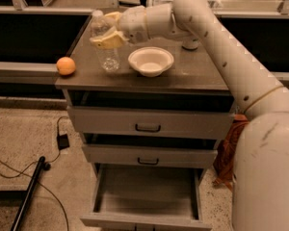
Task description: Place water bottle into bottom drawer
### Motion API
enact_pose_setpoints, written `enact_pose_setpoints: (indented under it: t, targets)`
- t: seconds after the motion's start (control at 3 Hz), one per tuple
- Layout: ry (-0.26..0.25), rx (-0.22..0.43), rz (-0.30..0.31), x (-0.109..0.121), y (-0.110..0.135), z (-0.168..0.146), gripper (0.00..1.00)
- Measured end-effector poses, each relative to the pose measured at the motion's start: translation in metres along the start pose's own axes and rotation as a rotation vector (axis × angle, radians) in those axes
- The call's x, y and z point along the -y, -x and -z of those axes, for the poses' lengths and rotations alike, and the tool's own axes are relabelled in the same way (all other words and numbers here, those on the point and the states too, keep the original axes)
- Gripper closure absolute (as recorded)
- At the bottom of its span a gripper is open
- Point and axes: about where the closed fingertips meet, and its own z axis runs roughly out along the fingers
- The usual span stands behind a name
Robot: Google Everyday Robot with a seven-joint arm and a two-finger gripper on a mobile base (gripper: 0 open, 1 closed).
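The water bottle (pixel 106 57), clear ribbed plastic, stands upright on the cabinet top (pixel 192 76) near its left front. My gripper (pixel 110 30) reaches in from the right and is shut around the bottle's upper half, with one pale finger (pixel 108 41) across its front and the other behind it. The bottle's base rests on the top. The bottom drawer (pixel 144 196) is pulled out below, a shallow grey tray with nothing in it.
An orange (pixel 66 65) sits at the top's left front corner. A white bowl (pixel 151 60) stands just right of the bottle. The two upper drawers (pixel 149 124) are closed. Cables and a dark pole (pixel 31 186) lie on the floor at left.
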Motion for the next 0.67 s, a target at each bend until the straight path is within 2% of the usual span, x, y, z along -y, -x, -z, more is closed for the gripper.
enact_pose_setpoints:
  t: [0.33, 0.67]
  targets:
    - [-0.017, 0.03, 0.1, -0.031, 0.013, 0.055, 1.0]
    - [-0.001, 0.029, 0.091, -0.085, 0.002, 0.096, 1.0]
